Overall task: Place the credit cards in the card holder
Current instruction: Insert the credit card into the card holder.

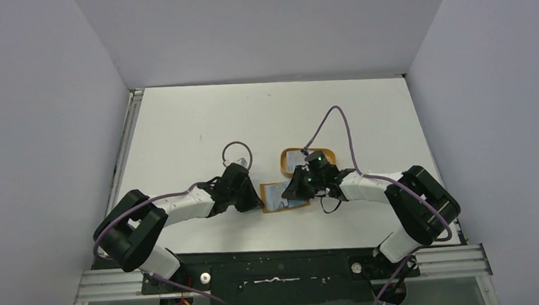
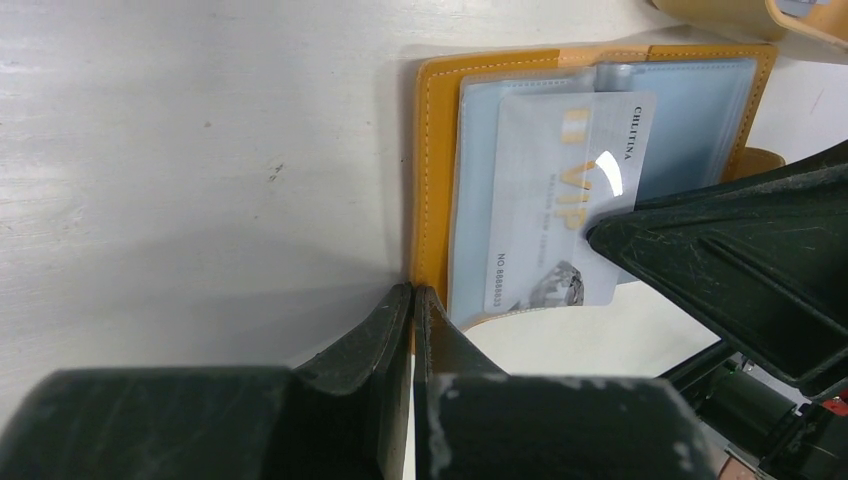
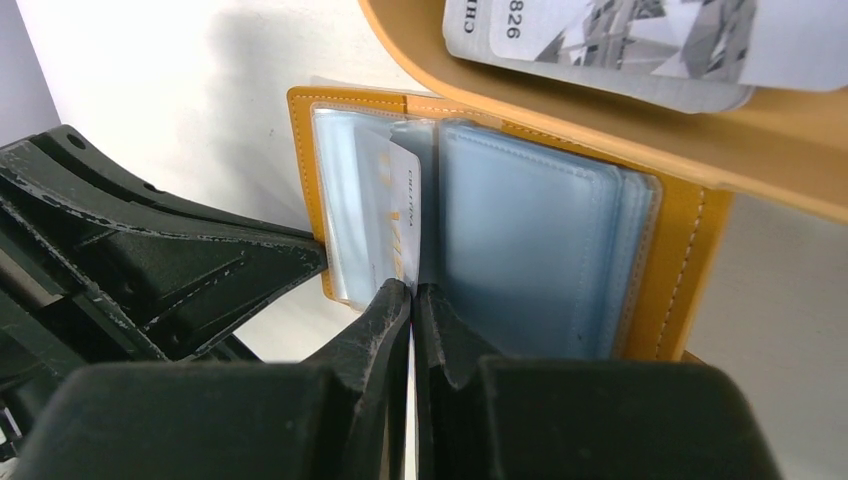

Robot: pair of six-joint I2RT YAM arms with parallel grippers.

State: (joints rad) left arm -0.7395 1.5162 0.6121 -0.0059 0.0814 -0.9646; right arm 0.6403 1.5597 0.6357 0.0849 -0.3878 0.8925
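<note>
Two shut grippers flank the open holder [image 1: 278, 196] mid-table [image 1: 201, 128] overhead: left gripper [image 1: 254, 198] at 9 o'clock, right gripper [image 1: 298, 187] at 3. Left wrist: its tips touch the holder's tan edge; a silver card [image 2: 560, 200] lies on clear sleeves. Right wrist alone: tips pinch that card's edge; the tray [image 3: 560, 110] at 12 holds a second card [image 3: 600, 40].

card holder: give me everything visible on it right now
The card holder lies open and flat on the white table, beside the orange tray. It has a tan-orange, leather-like cover with pale stitching and clear plastic sleeves inside. A silvery VIP card sits partly in one sleeve. The shut left gripper meets its stitched edge; pinching or only touching is unclear. The shut right gripper holds the card by its edge, over the sleeves.
</note>
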